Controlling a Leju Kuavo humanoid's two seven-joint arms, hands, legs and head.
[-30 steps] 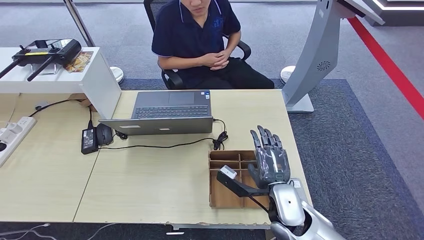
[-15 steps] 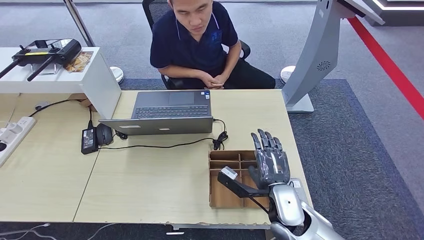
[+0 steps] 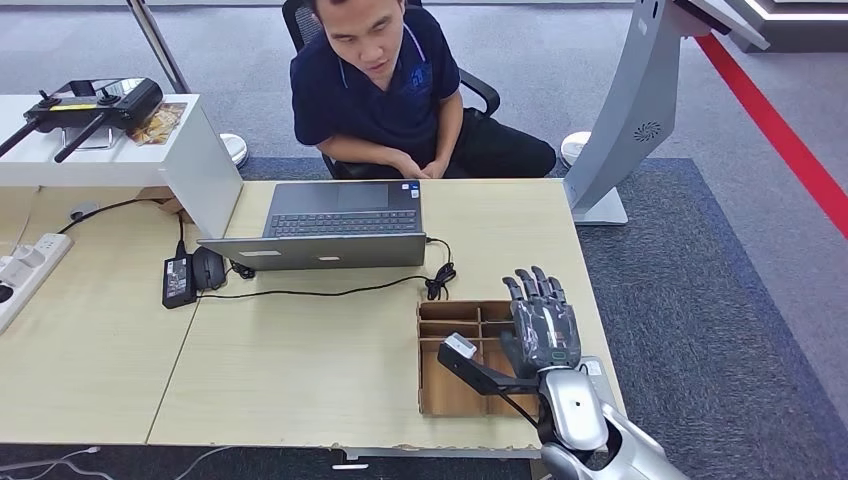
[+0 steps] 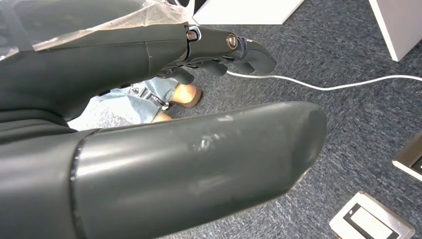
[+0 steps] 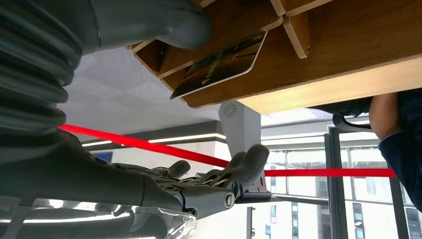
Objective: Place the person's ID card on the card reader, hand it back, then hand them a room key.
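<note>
- While the right hand hovers over the wooden tray at the desk's near right corner, its fingers are partly curled and hold nothing.
- In the right wrist view, a card lies in a tray compartment just beside the thumb, between thumb and fingers, its long axis along the compartment; the right hand is far nearer.
- The card looks thin and rigid, with rounded corners and a dark printed face; whether it is the room key is unclear.
- The left hand hangs over carpet, fingers loosely apart, empty.
- Beyond the laptop sits the person.
</note>
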